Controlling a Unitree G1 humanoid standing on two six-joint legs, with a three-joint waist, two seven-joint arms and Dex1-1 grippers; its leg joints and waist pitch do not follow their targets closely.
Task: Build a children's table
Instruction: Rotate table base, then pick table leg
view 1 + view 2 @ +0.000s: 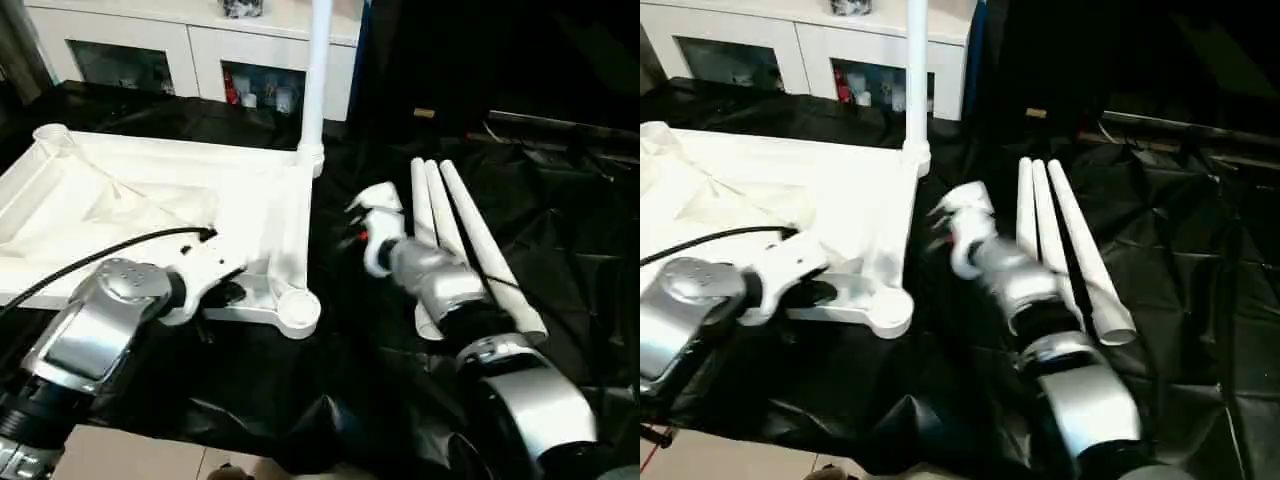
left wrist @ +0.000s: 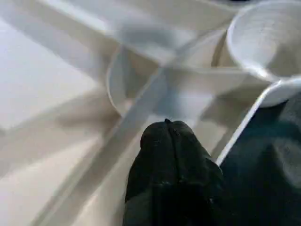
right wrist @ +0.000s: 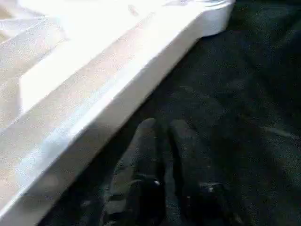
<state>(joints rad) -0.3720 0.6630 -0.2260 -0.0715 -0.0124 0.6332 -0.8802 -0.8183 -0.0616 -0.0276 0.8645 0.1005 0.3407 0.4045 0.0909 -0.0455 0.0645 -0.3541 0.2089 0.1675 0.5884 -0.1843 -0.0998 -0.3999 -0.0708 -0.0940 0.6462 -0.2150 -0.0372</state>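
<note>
The white table top [image 1: 150,190] lies upside down on black cloth, its ribbed underside facing up. One white leg [image 1: 317,80] stands upright in the far right corner socket. Three more legs [image 1: 462,232] lie side by side on the cloth to the right. My left gripper [image 1: 228,294] is shut with nothing in it, its tips [image 2: 171,125] over the ribs just beside the near right corner socket [image 1: 298,305]. My right gripper [image 3: 164,128] hovers over the cloth between the top's right rim [image 3: 108,94] and the lying legs, open by a narrow gap and holding nothing.
A white cabinet with glass doors [image 1: 200,50] stands behind the table top. Crumpled black cloth [image 1: 560,230] covers the work area to the right. A black cable [image 1: 110,250] runs over my left forearm across the table top.
</note>
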